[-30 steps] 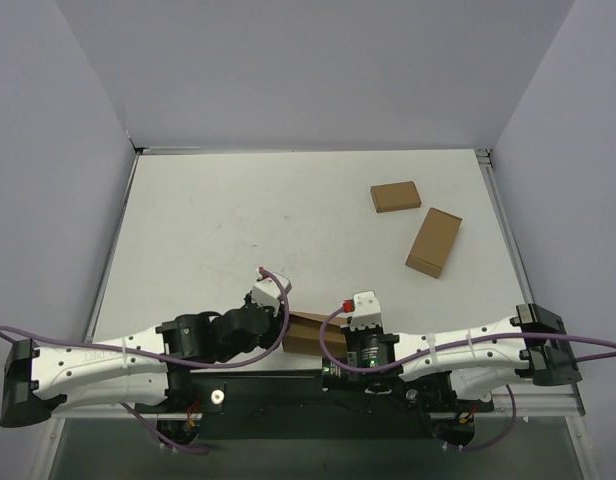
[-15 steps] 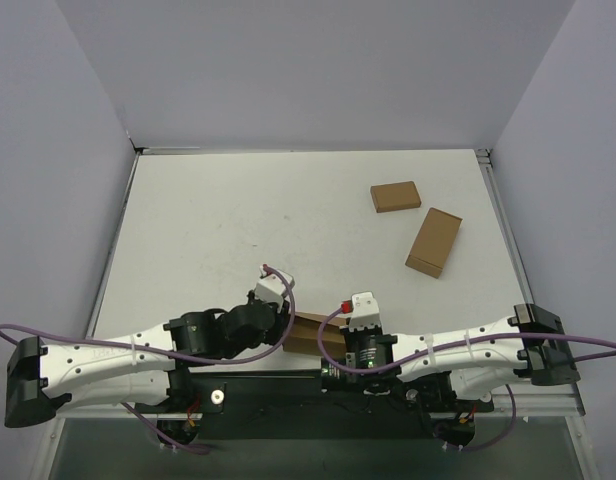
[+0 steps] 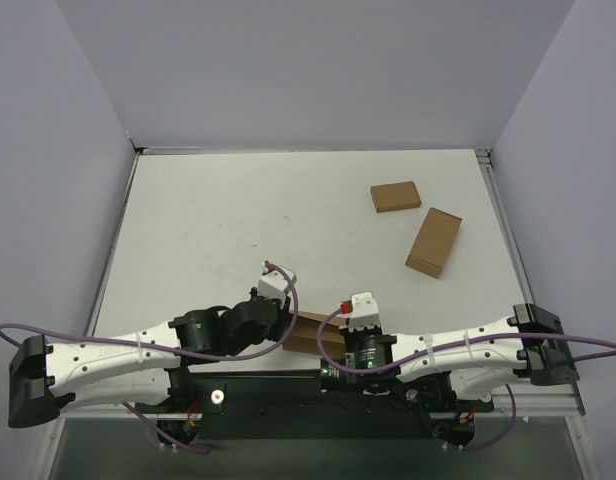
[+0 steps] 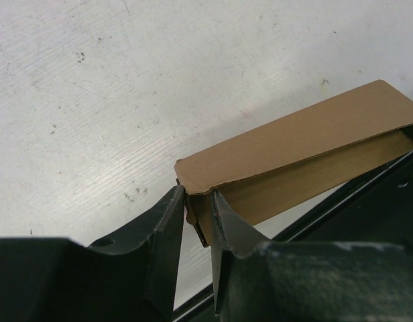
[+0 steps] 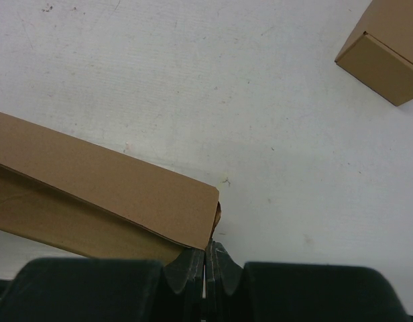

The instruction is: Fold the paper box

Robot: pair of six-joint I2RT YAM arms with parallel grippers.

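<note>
readable text: none in any view
paper box: plain brown cardboard, no print
small boxes, upper right of top view: plain brown, no labels

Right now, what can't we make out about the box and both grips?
- Top view: paper box shows between the left wrist and right wrist, its ends hidden; its fold state is unreadable.
- Left wrist view: left gripper straddles a corner flap; whether it grips yet is unclear. The box's far end is cut off by the frame edge.
- Right wrist view: right gripper is shut at the box corner; whether cardboard is pinched inside is hidden.
</note>
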